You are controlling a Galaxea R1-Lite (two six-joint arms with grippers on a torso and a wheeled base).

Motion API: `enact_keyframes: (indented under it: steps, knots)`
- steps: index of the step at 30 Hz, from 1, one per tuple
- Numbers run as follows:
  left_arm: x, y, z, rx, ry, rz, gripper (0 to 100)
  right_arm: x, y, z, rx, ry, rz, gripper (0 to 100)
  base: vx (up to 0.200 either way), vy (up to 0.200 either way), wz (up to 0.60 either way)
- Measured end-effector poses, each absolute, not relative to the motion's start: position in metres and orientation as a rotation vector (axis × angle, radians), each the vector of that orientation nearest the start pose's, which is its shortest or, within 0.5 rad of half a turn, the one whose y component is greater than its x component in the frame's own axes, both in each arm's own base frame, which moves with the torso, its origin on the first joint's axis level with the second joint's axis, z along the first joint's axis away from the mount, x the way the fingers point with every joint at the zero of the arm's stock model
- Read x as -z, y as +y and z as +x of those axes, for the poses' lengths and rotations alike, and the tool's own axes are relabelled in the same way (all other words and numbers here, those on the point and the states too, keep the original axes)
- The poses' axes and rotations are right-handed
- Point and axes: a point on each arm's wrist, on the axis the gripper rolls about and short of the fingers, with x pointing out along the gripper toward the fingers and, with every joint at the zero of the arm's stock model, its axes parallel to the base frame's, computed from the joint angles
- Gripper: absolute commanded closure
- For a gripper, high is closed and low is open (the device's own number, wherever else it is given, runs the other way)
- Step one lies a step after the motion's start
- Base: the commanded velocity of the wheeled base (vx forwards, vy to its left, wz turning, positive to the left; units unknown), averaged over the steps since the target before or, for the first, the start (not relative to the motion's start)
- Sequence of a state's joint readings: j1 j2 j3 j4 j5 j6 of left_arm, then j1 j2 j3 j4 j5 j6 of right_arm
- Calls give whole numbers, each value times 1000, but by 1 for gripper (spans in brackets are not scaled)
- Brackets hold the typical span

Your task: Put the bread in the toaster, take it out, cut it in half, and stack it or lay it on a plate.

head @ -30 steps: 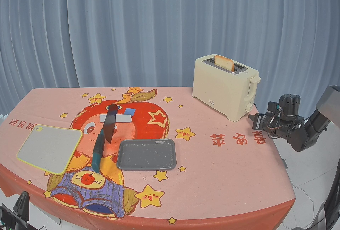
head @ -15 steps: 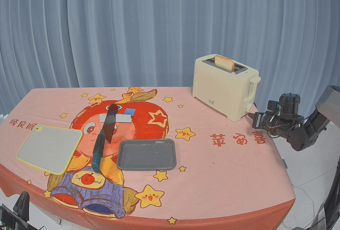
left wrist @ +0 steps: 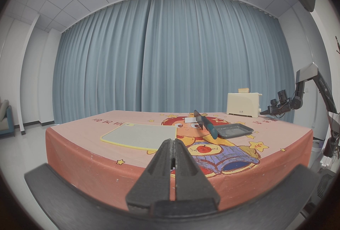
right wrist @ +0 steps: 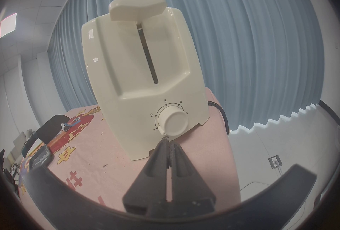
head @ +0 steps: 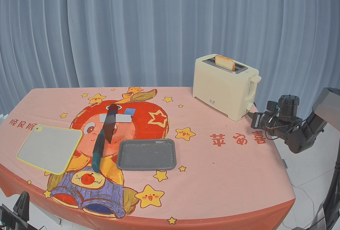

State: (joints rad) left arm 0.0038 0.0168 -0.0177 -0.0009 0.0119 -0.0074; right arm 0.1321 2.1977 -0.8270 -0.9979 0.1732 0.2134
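A slice of bread (head: 224, 62) stands up out of the slot of the cream toaster (head: 221, 91) at the table's back right. The toaster's lever (right wrist: 137, 6) sits at the top of its track. My right gripper (right wrist: 167, 142) is shut and holds nothing, its tips just in front of the timer dial (right wrist: 172, 121) on the toaster's end. In the head view the right gripper (head: 250, 116) points at the toaster's lower right corner. My left gripper (left wrist: 173, 142) is shut and holds nothing, low in front of the table's left corner.
A yellow-rimmed cutting board (head: 49, 147) lies at the front left. A teal-handled knife (head: 102, 138) lies between it and a grey tray (head: 147, 167) near the middle. The toaster's black cord (right wrist: 219, 114) runs off the table's right edge beside the gripper.
My right arm has edged slightly closer to the toaster's end. Nothing on the table has moved.
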Motion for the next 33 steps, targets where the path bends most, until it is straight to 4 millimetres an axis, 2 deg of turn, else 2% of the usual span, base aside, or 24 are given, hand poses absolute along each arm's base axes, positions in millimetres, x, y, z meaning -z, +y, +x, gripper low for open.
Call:
enact_keyframes:
  steps: [33]
  knots:
    - [-81,0,-23,-17,-2,-7,100,-61,58,370,-271,382,208,100,0,0,0]
